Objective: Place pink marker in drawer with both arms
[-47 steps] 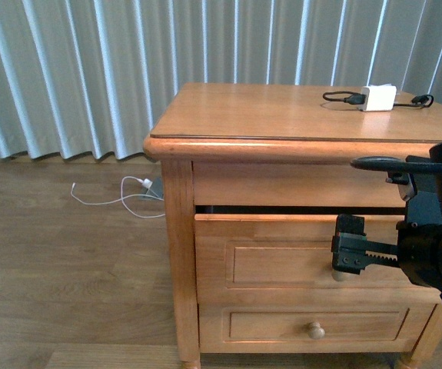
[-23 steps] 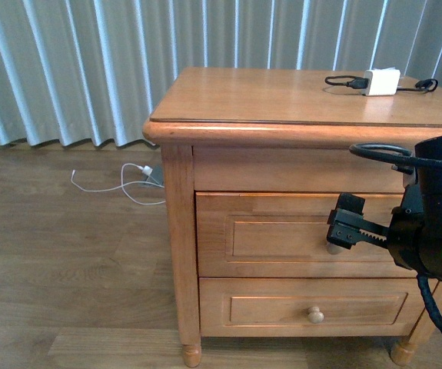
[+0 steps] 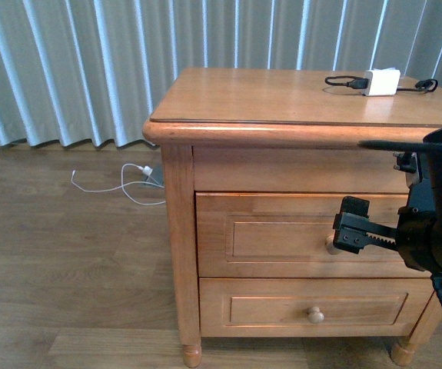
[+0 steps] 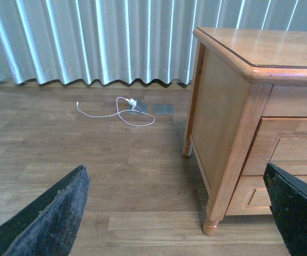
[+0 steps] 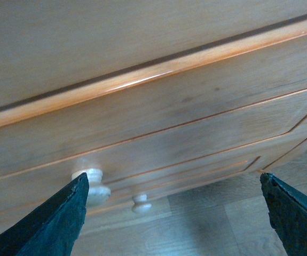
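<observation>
Since a second ago the drawer [image 3: 301,234] has gone from slightly pulled out to flush with the nightstand [image 3: 282,100], and in the last half second my right gripper [image 3: 351,231] has shifted a little to the right of where it was at the knob [image 3: 333,245].

I am holding my right arm [image 3: 440,223] out level in front of the drawer face, its green light glowing, with the gripper pointing sideways across the panel. My right jaws are standing spread wide; in the right wrist view the knob [image 5: 92,186] is lying just inside one fingertip [image 5: 52,218], apart from it, and the other fingertip is well off to the far side. The lower drawer's knob [image 3: 314,314] is sitting below my jaws.

I am keeping my left gripper [image 4: 174,213] low and away from the nightstand, aimed at the floor [image 4: 89,160] beside it, jaws spread wide with nothing between them. A white cable [image 4: 124,108] is lying on the floor well beyond them.

I cannot see the pink marker in any view. A charger [image 3: 382,81] is resting on the top, far above my right jaws.
</observation>
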